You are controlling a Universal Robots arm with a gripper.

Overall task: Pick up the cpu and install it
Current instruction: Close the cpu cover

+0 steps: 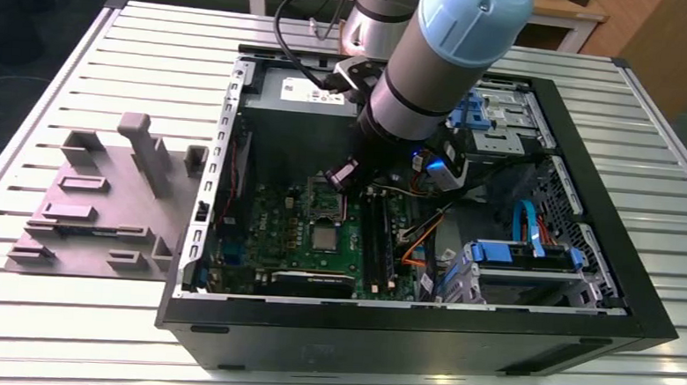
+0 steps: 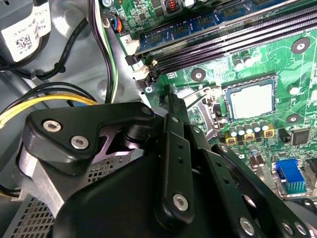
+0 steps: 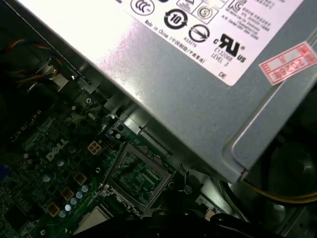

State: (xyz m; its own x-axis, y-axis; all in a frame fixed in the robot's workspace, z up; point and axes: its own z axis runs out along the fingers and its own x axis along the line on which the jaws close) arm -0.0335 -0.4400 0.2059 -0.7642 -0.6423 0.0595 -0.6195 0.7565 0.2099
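A: Now, item one: the cpu [image 2: 251, 99]. Where is it sitting?

B: It is lying flat in the socket on the motherboard [image 1: 273, 246], silvery top facing up, inside the open computer case [image 1: 606, 226]. Nothing is gripping it. I am judging it as placed but not yet locked down.

A: Item two: the socket frame [image 3: 134, 174]. Why is it standing that way?

B: It is tilting up on its hinge just beside the cpu, on the side of the power supply [image 3: 188, 84]. I am reading that as leaving the socket uncovered so that the cpu can go in.

A: Item three: the gripper [image 1: 344, 177].

B: It is hanging inside the case above the board, near the lifted frame and apart from the cpu. It appears to be carrying nothing. It is clenched fully shut.

A: Item four: surroundings.

B: The memory slots [image 2: 233, 42] are running alongside the socket. A grey fixture block [image 1: 96, 206] is resting on the slatted table [image 1: 77, 337], right beside the case on the exterior view's left, and seemingly playing no part at this point.
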